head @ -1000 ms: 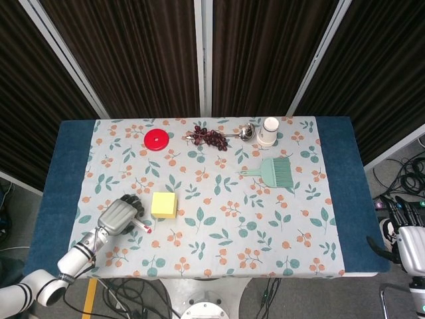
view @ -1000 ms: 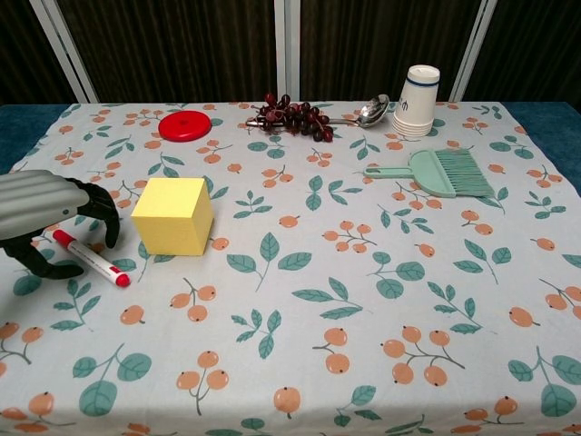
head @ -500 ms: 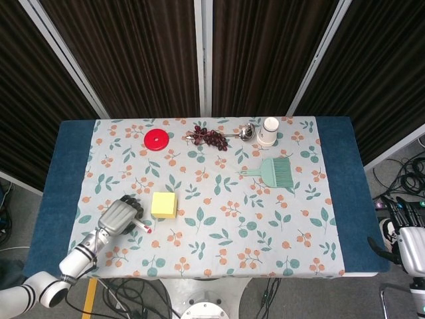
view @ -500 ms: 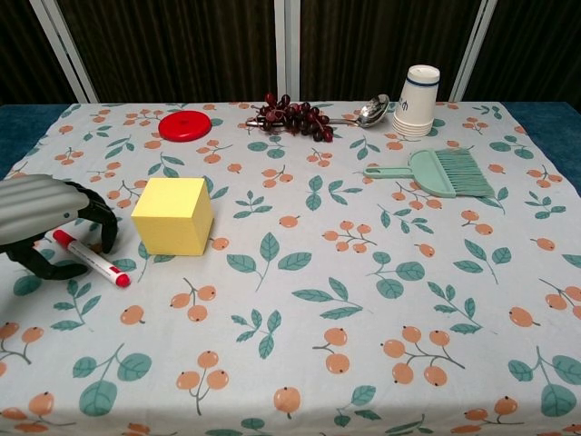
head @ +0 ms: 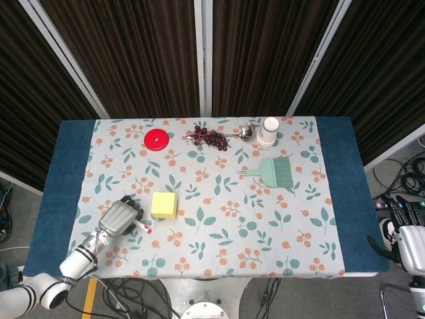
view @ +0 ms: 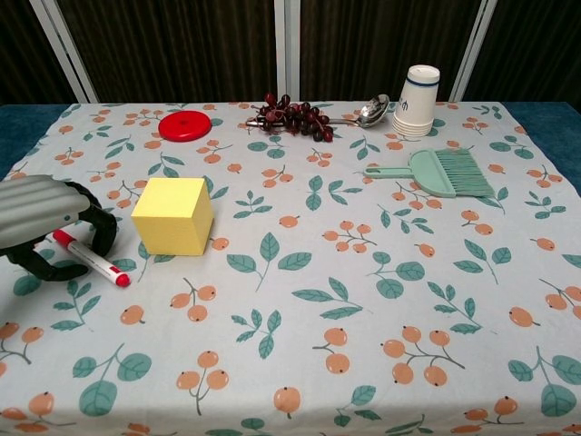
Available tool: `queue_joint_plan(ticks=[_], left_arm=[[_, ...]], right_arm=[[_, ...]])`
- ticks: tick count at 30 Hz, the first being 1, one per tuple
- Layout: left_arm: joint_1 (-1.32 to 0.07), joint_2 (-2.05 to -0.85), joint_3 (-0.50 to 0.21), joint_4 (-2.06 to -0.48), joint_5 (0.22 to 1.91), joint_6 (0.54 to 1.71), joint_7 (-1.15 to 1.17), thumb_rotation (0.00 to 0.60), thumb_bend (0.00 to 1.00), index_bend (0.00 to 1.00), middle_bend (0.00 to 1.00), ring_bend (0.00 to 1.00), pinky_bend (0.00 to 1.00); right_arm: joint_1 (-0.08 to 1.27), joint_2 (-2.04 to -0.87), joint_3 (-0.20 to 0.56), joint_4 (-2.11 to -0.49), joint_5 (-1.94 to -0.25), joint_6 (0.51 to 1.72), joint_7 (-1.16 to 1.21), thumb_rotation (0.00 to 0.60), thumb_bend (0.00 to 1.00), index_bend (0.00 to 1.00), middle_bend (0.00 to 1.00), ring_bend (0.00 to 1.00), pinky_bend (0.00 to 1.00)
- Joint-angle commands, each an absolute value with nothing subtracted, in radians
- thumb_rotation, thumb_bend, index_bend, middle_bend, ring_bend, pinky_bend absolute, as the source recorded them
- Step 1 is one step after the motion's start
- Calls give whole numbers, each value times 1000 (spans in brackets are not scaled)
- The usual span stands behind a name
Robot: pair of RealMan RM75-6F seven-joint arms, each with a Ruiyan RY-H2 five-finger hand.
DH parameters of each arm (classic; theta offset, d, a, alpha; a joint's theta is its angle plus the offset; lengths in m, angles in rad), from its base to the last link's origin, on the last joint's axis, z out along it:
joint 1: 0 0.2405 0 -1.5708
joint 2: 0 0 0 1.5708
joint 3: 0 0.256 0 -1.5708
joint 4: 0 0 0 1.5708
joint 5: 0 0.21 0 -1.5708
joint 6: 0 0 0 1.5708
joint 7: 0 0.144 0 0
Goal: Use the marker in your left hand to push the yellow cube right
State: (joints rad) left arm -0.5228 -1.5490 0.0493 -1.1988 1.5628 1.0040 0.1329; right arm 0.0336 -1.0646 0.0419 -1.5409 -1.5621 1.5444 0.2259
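Observation:
The yellow cube (view: 172,215) (head: 164,205) sits on the floral tablecloth, left of the middle. Just left of it, my left hand (view: 41,222) (head: 119,217) curls over the rear end of a white marker (view: 91,259) with a red cap. The marker lies low on the cloth, and its red tip (head: 147,229) points to the right and toward the near edge, short of the cube's near left corner. My right hand (head: 406,234) hangs off the table at the far right, fingers apart and holding nothing.
Along the far side lie a red lid (view: 184,125), a bunch of dark grapes (view: 295,116), a metal spoon (view: 368,113) and a stack of paper cups (view: 418,100). A green hand brush (view: 436,173) lies right of centre. Blue table edges flank the cloth.
My left hand has closed slightly, staying in place. The marker and the cube stay where they were. The right hand has not moved.

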Motion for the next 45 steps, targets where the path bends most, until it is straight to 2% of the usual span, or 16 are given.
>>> queue_joint_plan(ticks=[1,15,26,28,31,34,39,45], left_arm=[[-524,-1552,49,-1195,1557,1001,136,600,371,547,579,366,251],[-527,-1577,51,-1171,1551,1009,152,600,371,552,581,366,251],[-523,-1591,56,-1140,1558,1032,138,600,377,643,666,435,256],[-516,-1596,55,-1129,1568,1061,121,600,381,661,684,458,299],[-505,-1596,57,-1115,1585,1101,82,600,392,686,709,500,452],[-498,-1587,64,-1101,1601,1127,51,600,396,691,716,527,550],[-486,-1567,81,-1078,1635,1180,-30,600,397,693,717,537,599],[-469,-1561,91,-1008,1669,1254,-149,600,397,693,718,541,612]], right_arm=[[33,-1064,42,-1540,-1562,1545,227,600,148,14,132,0,81],[28,-1062,42,-1537,-1559,1549,233,600,148,14,132,0,80],[26,-1059,42,-1539,-1560,1549,234,600,148,14,132,0,81],[26,-1058,43,-1542,-1560,1550,233,600,147,14,132,0,81],[26,-1056,43,-1545,-1561,1551,230,600,148,14,132,0,80],[26,-1056,43,-1546,-1563,1552,231,600,148,14,132,0,81],[26,-1055,43,-1548,-1564,1553,230,600,147,14,132,0,81],[26,-1053,43,-1550,-1564,1552,228,600,146,14,132,0,81]])
